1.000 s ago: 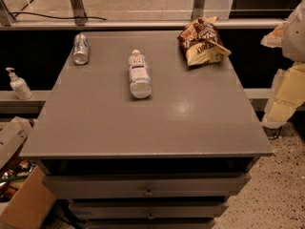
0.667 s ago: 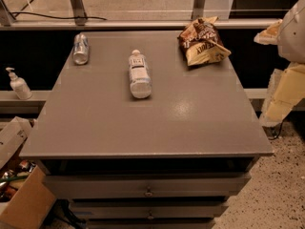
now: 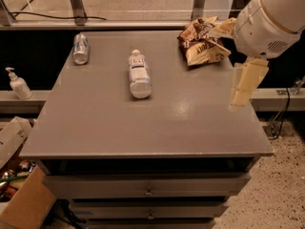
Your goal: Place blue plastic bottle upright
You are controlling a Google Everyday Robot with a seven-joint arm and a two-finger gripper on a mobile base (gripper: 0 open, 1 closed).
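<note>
The clear ribbed plastic bottle [image 3: 139, 74] lies flat on the grey bench [image 3: 143, 128], white cap toward the far edge. The cream gripper [image 3: 247, 82] hangs at the right edge; the claw is open. Best to grasp across the body, then tip it cap-up.

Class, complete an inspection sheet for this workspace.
Surface: grey table over drawers.
Job's things: blue plastic bottle lies on its side, cap towards the far edge.
Clutter: silver can lying far left; snack bag far right.
Gripper: gripper hangs near the table's right edge, apart from the bottle.
Cables: black cable on the floor beyond; second cable at right.
Surroundings: pump bottle on left ledge; cardboard box lower left.
</note>
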